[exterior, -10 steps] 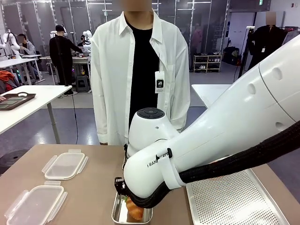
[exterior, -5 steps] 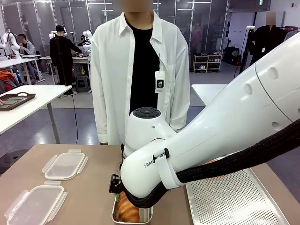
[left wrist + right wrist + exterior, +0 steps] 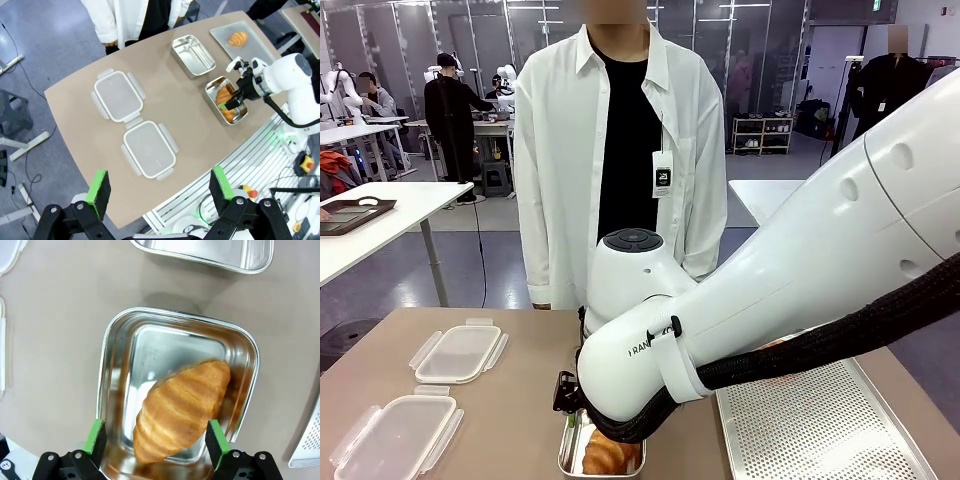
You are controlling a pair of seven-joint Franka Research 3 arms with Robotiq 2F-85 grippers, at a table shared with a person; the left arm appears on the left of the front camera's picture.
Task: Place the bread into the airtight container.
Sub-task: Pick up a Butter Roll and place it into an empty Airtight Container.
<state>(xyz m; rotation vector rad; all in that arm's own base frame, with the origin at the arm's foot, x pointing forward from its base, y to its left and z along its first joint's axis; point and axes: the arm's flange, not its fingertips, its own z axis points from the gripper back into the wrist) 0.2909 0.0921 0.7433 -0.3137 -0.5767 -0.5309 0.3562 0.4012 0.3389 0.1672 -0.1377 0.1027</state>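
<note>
A golden croissant, the bread, lies slantwise inside a shiny steel airtight container on the tan table. My right gripper hovers just above it, open, one green pad on each side of the loaf and neither gripping it. From the front, the bread sits in the container under my right arm's wrist. My left gripper hangs high over the table, open and empty, looking down on the right gripper and the container.
A second, empty steel container stands just beyond the first. Two clear plastic lids lie at the table's left. The perforated metal tray on the right holds another croissant. A person in a white shirt stands at the far edge.
The right gripper opened wider, and the bread now lies loose on the container's floor. The left arm has not moved.
</note>
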